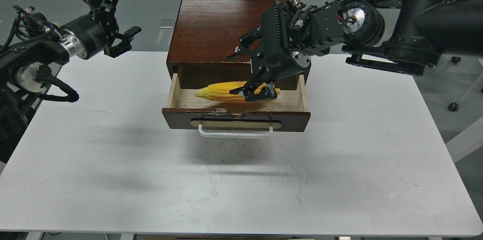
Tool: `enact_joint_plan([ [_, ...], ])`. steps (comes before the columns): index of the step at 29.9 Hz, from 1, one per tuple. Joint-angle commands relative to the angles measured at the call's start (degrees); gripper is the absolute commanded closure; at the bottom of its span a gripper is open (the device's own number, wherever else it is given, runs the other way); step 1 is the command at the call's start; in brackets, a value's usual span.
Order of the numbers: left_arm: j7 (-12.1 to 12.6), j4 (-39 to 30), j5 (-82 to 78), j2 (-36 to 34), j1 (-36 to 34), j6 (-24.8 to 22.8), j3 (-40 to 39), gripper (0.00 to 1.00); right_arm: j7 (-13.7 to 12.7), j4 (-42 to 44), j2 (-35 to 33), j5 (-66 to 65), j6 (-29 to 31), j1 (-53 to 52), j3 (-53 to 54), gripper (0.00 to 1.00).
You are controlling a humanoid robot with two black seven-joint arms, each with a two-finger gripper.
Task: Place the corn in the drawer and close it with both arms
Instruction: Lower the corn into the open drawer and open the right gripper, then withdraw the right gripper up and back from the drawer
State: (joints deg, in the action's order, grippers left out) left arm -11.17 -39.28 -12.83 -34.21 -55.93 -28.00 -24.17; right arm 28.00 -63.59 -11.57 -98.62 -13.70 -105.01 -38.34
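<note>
The drawer (177, 117) is pulled out of the dark brown cabinet (211, 28), its white bar handle (236, 133) facing me. The yellow corn (219, 91) lies across the pale wood floor of the drawer, with its pointed end to the left. My right gripper (240, 74) hangs over the right part of the drawer with its jaws spread. Its lower finger (254, 92) overlaps the corn's right end and its upper finger is well above it. My left gripper (122, 13) is open and empty, raised at the far left, away from the cabinet.
The cabinet stands at the back middle of a white table (113, 157). The right arm (362, 21) reaches in from the upper right over the cabinet top. The table's front edge runs along the bottom of the view.
</note>
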Motion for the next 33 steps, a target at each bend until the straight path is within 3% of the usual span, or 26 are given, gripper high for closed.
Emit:
enact_joint_plan([
  [1,0.0,0.0,0.0,0.0,-0.1,0.0,0.0,0.0,0.0,-0.7,-0.7,0.0,0.0,-0.1,0.0,0.0],
  [11,0.0,0.0,-0.1,-0.2,-0.1,0.0,0.0,0.0,0.0,-1.1,-2.8,5.5,0.3,0.0,3.7,0.0],
  [17,0.0,0.0,-0.1,-0.4,-0.1,0.0,0.0,0.0,0.0,0.8,-6.5,17.2,-0.2,1.6,8.5,0.0],
  [22,0.0,0.0,0.0,-0.6,0.0,0.0,0.0,0.0,0.0,6.4,-9.7,38.9,1.4,13.3,20.9,0.01],
  [27,0.0,0.0,0.1,-0.4,0.0,0.0,-0.1,0.0,0.0,9.4,-15.5,63.3,13.5,18.4,27.9,0.01],
  [31,0.0,0.0,0.0,-0.4,0.1,0.0,-0.2,0.0,0.0,9.4,-19.7,74.4,19.1,20.6,31.6,0.01],
  [33,-0.1,0.0,0.1,-0.4,0.2,0.0,-0.3,0.0,-6.3,9.3,-24.3,84.9,24.6,23.7,36.0,0.01],
])
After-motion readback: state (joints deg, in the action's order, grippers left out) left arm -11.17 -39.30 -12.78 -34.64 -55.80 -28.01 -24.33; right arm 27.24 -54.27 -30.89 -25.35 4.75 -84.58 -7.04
